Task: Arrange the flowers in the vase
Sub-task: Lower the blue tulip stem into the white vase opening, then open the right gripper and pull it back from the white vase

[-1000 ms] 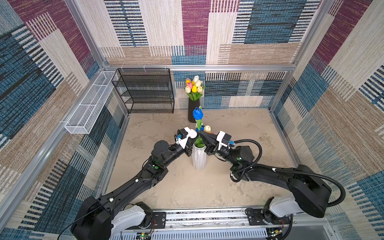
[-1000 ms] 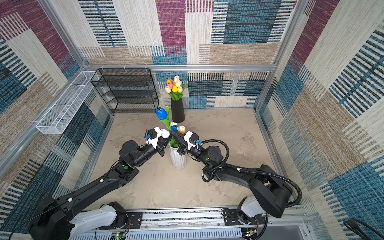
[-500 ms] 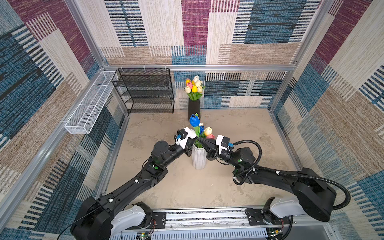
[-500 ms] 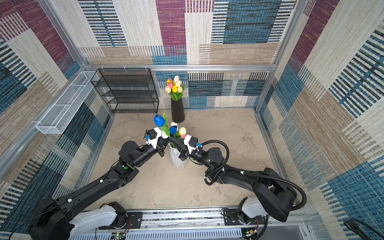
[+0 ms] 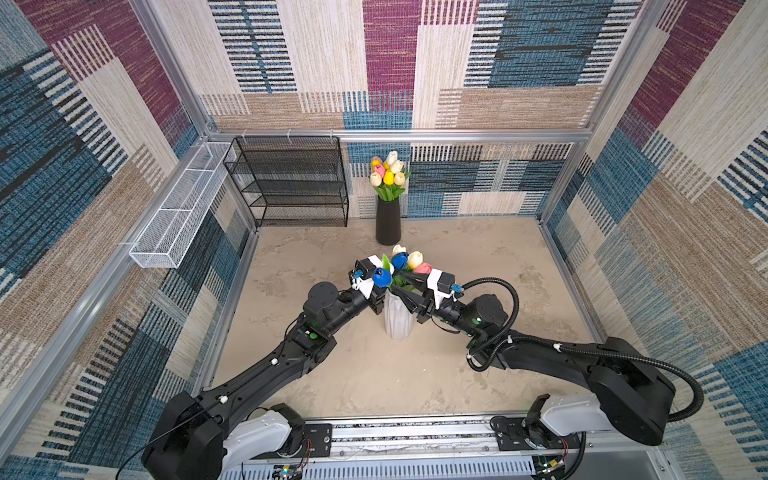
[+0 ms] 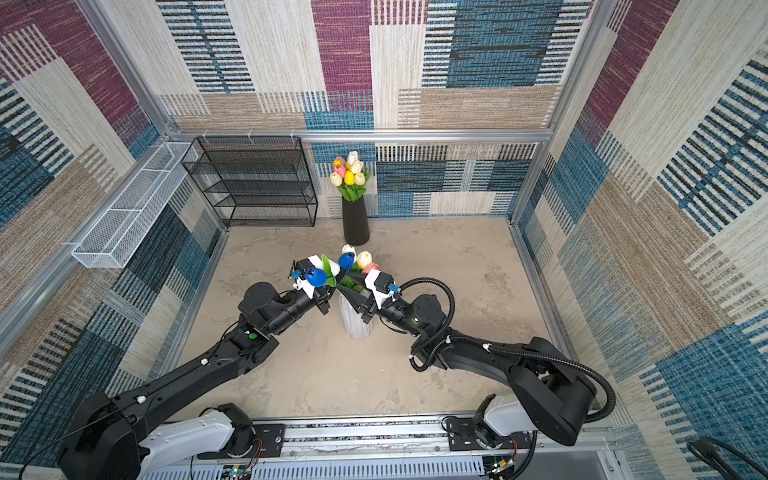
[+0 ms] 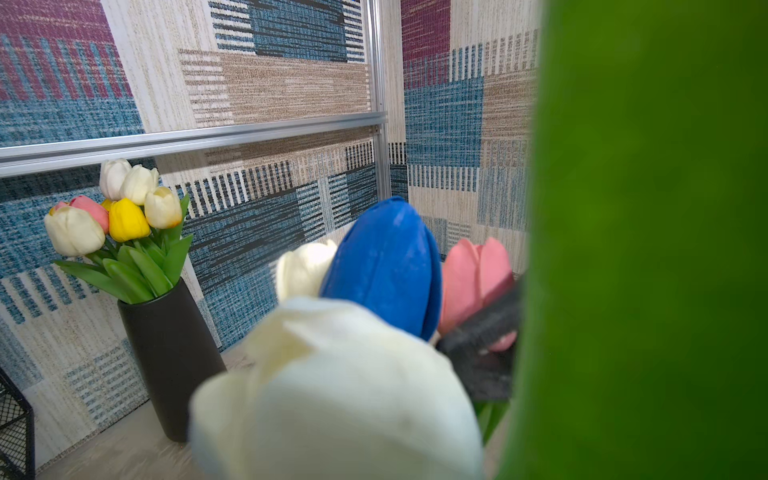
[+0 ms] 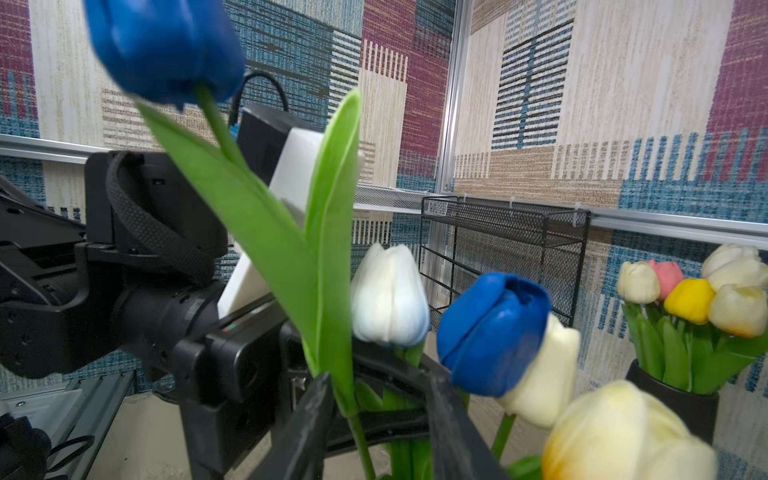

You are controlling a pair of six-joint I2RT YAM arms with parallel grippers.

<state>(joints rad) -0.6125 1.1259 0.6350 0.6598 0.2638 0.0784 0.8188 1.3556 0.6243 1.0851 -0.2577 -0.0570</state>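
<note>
Left of the white vase (image 5: 398,322), which stands on the desk (image 5: 353,382), the left gripper (image 5: 377,300) sits tight against the vase's neck with its jaws clenched. Leaves hide whether they pinch the rim, a stem or nothing.

In the vase stand the flowers (image 5: 409,262): white, blue, cream and pink heads packed just above the mouth. A taller blue tulip (image 5: 381,277) leans out over the vase's left side. Well behind the vase, a black vase (image 5: 387,224) holds a second bunch (image 5: 388,176).

From the right of the vase the right gripper (image 8: 380,390) reaches in. Its jaws are released, with the fingers (image 8: 309,411) standing apart on either side of the tall tulip's stem (image 8: 220,133).

These tulips look light, with thin bendy stems, floppy leaves and soft heads that would dent or slip under a pinch. The best hold is probably on the bare stem below the leaves. A hold high up would let the lower stem swing and miss the crowded mouth. The narrow vase could tip if a stem drags on its rim.
</note>
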